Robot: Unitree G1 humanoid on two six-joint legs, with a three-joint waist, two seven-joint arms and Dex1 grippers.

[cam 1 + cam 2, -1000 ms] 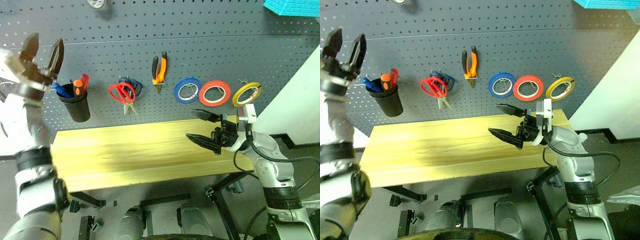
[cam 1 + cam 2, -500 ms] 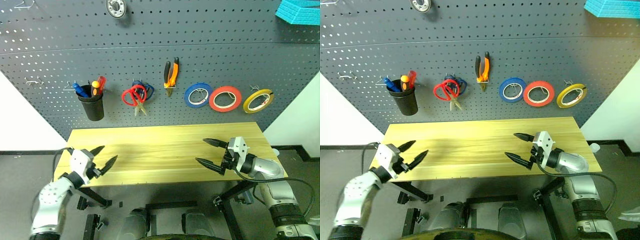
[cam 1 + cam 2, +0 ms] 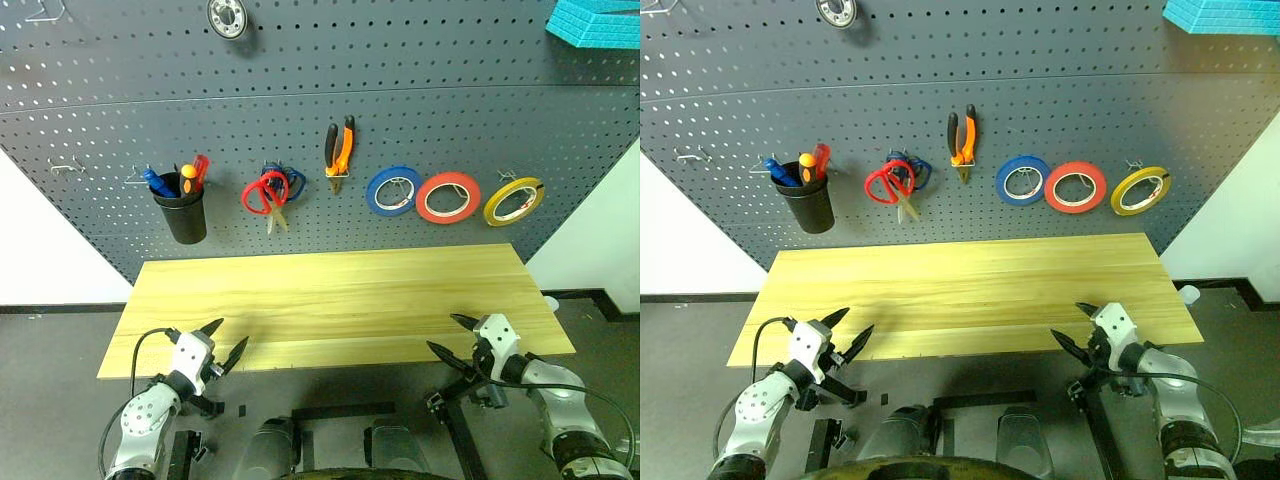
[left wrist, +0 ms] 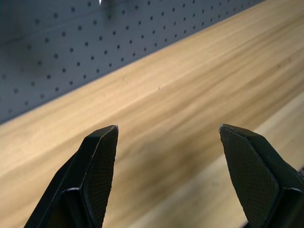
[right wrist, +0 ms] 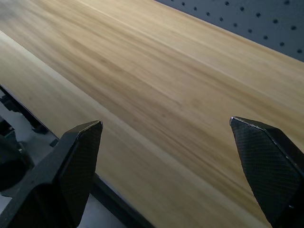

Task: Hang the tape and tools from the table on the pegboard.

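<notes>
The yellow tape (image 3: 514, 201) hangs on a hook at the right of the dark grey pegboard (image 3: 450, 60). The orange-and-black pliers (image 3: 340, 150) and the red-looped scissors (image 3: 262, 192) hang near its middle. A red-handled screwdriver (image 3: 201, 169) stands in the black cup (image 3: 187, 218). The wooden table (image 3: 330, 295) carries no objects. My left gripper (image 3: 228, 336) is open and empty at the table's front left edge. At the front right edge my right gripper (image 3: 443, 332) is also open and empty. Both wrist views look over bare wood between spread fingers (image 4: 102, 156) (image 5: 80, 147).
A blue tape ring (image 3: 393, 190) and a red-orange one (image 3: 448, 196) hang left of the yellow tape. Blue-looped scissors (image 3: 293, 181) sit behind the red pair. Blue and orange screwdrivers share the cup. A metal disc (image 3: 227, 17) and a teal block (image 3: 595, 22) sit high on the board.
Both arms dropped from pegboard height to the table's front edge, the left one farthest. Both grippers stayed open and empty. The camera view also shifted.
</notes>
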